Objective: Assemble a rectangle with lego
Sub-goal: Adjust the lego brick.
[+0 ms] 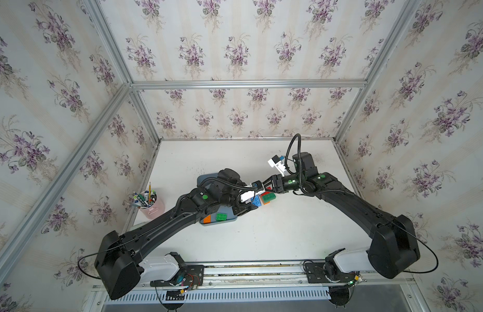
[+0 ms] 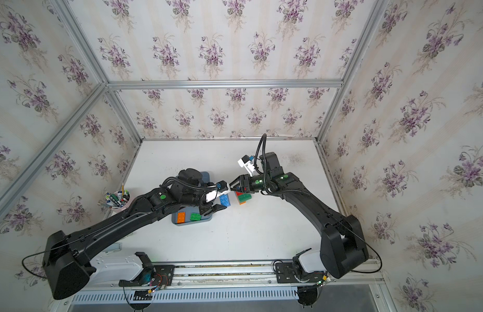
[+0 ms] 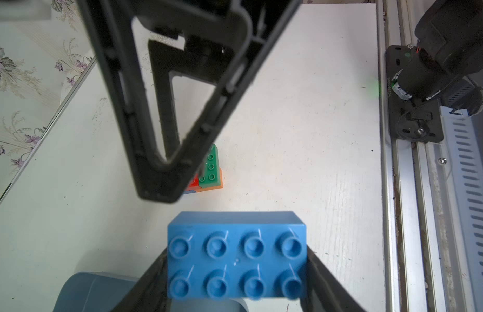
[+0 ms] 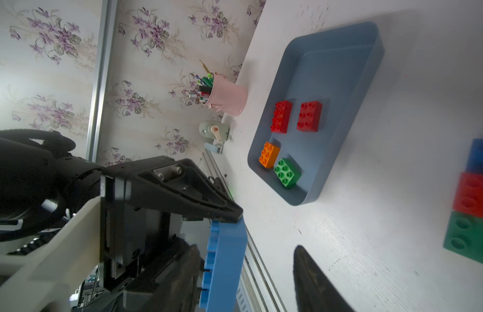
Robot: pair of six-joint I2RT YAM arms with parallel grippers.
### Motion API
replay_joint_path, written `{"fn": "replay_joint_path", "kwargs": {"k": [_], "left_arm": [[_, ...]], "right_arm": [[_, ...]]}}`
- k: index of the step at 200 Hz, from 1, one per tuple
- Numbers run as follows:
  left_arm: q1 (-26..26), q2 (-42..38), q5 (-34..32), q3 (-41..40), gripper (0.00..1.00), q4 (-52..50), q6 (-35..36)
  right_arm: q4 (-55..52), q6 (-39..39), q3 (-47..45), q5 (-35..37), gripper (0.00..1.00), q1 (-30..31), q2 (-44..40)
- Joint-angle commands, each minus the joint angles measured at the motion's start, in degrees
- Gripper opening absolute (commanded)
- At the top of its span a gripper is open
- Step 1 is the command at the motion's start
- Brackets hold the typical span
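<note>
My left gripper [image 3: 236, 267] is shut on a blue oblong lego brick [image 3: 236, 254], one finger at each short end, studs facing its camera. Both top views show this brick [image 1: 256, 201] held just left of a small assembly of green, red and orange lego [image 1: 268, 197] on the white table. My right gripper [image 4: 245, 248] stands open with the blue brick [image 4: 229, 259] edge-on between its jaws. One finger sits close to the studs; the other stands clearly apart from the brick's underside. In the left wrist view, a right finger [image 3: 164, 113] hides part of the assembly [image 3: 210, 173].
The blue-grey tray [image 4: 329, 81] lies left of the assembly and holds two red bricks [image 4: 281, 116], an orange one [image 4: 269, 154] and a green one [image 4: 287, 172]. A pink pen cup [image 1: 151, 208] stands at the table's left edge beside a small sharpener [image 4: 214, 132].
</note>
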Motion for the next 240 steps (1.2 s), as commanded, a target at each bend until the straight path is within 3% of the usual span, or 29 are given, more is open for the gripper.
{"fn": "replay_joint_path", "kwargs": {"k": [1,58,133,176,212,225,240], "left_arm": [[0.01,-0.39,-0.12,0.02,0.53,2.90,1.11],[-0.01,-0.12,-0.30,-1.02,0.53,5.01,0.96],[0.06,0.51,-2.14,-1.74,0.54,7.29,0.73],[-0.02,-0.07,-3.84,-2.83,0.54,10.14,-0.54],[0.03,-0.63,-6.65,-4.41,0.67,14.23,-3.23],[-0.01,-1.28,-8.61,-5.57,0.79,16.77,-4.84],[0.00,-2.44,-10.62,-7.58,0.82,20.56,-7.23]], "right_arm": [[0.07,-1.10,0.35,-0.78,0.55,0.98,0.75],[0.21,-0.74,0.98,-0.86,0.51,1.87,1.75],[-0.54,-1.16,1.46,-1.04,0.36,2.85,2.25],[-0.72,-1.01,1.50,-0.54,0.21,2.94,2.21],[1.85,1.89,2.03,1.16,0.14,2.94,2.12],[3.32,3.49,2.23,3.18,0.14,2.86,1.67],[6.49,6.36,2.03,5.31,0.14,2.66,0.90]]}}
